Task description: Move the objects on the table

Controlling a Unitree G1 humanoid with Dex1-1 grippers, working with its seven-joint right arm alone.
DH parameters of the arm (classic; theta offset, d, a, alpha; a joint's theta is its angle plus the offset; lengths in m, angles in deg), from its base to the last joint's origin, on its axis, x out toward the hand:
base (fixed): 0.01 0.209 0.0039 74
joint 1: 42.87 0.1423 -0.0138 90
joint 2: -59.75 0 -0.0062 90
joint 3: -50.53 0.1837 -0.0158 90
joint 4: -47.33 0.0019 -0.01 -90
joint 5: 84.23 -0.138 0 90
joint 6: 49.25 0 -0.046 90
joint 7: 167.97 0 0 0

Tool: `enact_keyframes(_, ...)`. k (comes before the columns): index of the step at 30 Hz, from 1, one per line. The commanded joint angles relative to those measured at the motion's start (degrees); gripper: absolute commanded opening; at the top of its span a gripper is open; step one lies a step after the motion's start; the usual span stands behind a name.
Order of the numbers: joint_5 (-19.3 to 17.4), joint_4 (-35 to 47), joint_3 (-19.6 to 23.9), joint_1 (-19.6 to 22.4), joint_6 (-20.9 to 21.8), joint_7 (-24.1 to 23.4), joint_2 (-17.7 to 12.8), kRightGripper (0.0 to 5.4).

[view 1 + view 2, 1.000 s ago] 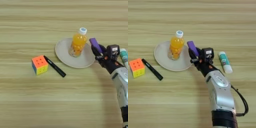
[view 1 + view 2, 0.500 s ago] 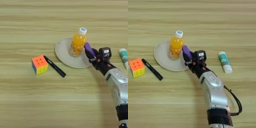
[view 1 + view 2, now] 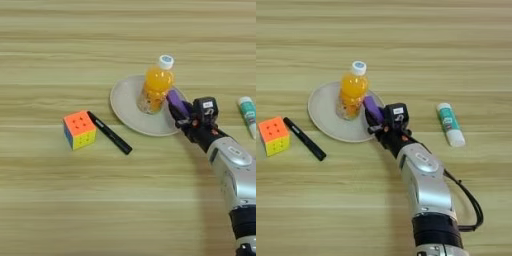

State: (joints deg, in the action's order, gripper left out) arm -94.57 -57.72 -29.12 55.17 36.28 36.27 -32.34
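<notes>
An orange-juice bottle [image 3: 156,82] with a white cap stands upright on a round beige plate [image 3: 127,109]. My right gripper [image 3: 181,111] is over the plate's right rim, shut on the purple block [image 3: 175,99], which tilts up beside the bottle. In the right eye view the purple block [image 3: 372,107] sits just right of the bottle [image 3: 351,91], held by the gripper [image 3: 378,120]. The black marker pen [image 3: 109,132] lies diagonally on the table [image 3: 75,200], left of the plate.
A colourful puzzle cube [image 3: 79,129] sits touching the marker's upper end. A white-and-green tube [image 3: 450,124] lies right of my forearm [image 3: 423,185], which reaches in from the bottom.
My gripper has carried the purple block leftward from beyond the plate's right edge to over its rim, close to the bottle. The other things have stayed put.
</notes>
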Motion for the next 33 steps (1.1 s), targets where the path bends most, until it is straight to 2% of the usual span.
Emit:
enact_keyframes(1, 0.60, 2.06, 0.26, 3.87, 1.10, -0.86, -1.73, 1.41)
enact_keyframes(16, 1.41, 1.20, 0.03, 3.94, 1.23, -0.99, -1.65, 1.41)
enact_keyframes(18, 1.38, 1.13, 0.06, 3.97, 1.40, -1.07, -1.66, 1.83)
enact_keyframes(27, 1.15, 2.02, 0.80, 3.91, 3.41, -1.85, -1.33, 2.82)
enact_keyframes(33, 0.07, 4.89, 4.10, 4.04, 5.64, -4.21, -1.90, 3.44)
